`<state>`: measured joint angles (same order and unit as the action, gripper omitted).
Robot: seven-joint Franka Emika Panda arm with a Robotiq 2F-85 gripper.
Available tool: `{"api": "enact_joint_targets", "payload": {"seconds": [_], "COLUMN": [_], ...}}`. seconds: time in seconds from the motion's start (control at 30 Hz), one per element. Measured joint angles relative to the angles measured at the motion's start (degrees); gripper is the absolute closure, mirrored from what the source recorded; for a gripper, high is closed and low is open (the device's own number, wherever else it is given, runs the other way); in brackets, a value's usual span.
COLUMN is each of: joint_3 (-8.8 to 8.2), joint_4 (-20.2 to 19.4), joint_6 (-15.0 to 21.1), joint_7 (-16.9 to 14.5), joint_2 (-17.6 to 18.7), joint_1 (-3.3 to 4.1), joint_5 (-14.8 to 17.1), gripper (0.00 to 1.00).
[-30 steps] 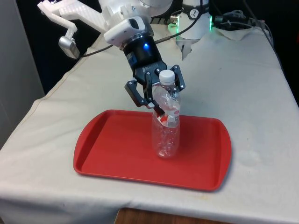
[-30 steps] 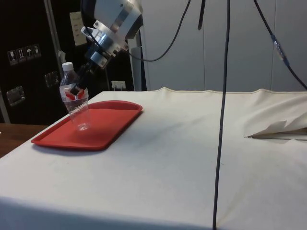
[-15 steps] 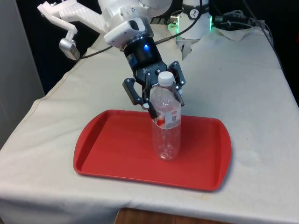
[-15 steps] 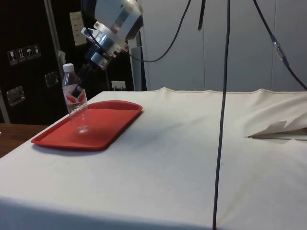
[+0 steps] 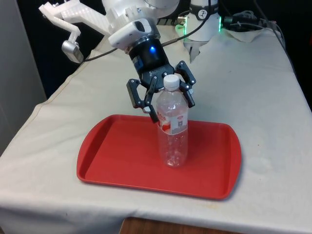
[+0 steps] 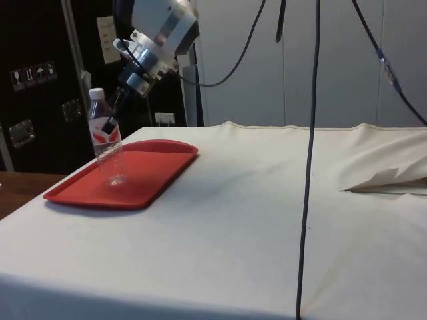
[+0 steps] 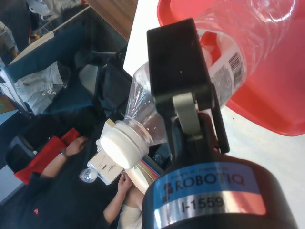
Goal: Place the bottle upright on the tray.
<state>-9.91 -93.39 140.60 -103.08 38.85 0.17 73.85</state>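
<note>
Black two-finger tool (image 5: 166, 97) hanging at an angle over the far side of the red tray (image 5: 117, 156), fingers (image 5: 141, 95) spread wide to either side of the bottle's neck. Released: open gaps between each finger and the plastic in the front view, no pinch on the bottle. Wider apart than half a second ago, when the fingers sat closer around the upper body, and much wider than a second ago, when clamped on the label area.

Clear plastic bottle (image 5: 172, 131) with white cap (image 5: 171, 81) and red-and-white label (image 5: 173, 124), standing upright on its base on the tray, roughly centred, a little toward the front view's right. Straighter than a second ago, when tilted and crumpled in the grip; body now rounded out again. Seen from the side camera, bottle (image 6: 107, 143) standing on the tray (image 6: 143, 177) with the tool (image 6: 112, 119) just to the right of its upper part.

In the wrist camera, one finger (image 7: 183, 90) lying across the bottle's shoulder (image 7: 228, 57), cap (image 7: 120, 145) pointing toward a seated person (image 7: 57, 191) in dark clothing beyond the counter's edge.

Tray unmoved on the white-clothed counter (image 5: 263, 97), near the front edge.
</note>
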Motion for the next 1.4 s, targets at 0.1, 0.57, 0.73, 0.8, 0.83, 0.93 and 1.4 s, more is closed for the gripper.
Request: {"api": "enact_joint_targets", "payload": {"seconds": [0.1, 0.57, 0.73, 0.8, 0.83, 0.93, 1.4], "joint_3": [-0.06, -1.38, -1.66, -2.01, -2.01, -2.23, -3.5], "joint_4": [0.0, 0.34, 0.34, 0.34, 0.34, 0.34, 0.29], "joint_6": [-0.06, -1.49, -1.89, -2.29, -2.29, -2.46, -3.84], "joint_7": [0.0, 0.06, 0.06, 0.06, 0.06, 0.06, 0.06], "joint_2": [0.0, -0.63, -0.8, -1.03, -1.03, -1.26, -2.46], "joint_1": [0.0, 0.06, 0.11, 0.11, 0.11, 0.11, 0.23], "joint_5": [0.0, 0.0, 0.0, 0.0, 0.0, 0.0, 0.0], "gripper": [0.0, 0.0, 0.0, 0.0, 0.0, 0.0, 0.0]}}
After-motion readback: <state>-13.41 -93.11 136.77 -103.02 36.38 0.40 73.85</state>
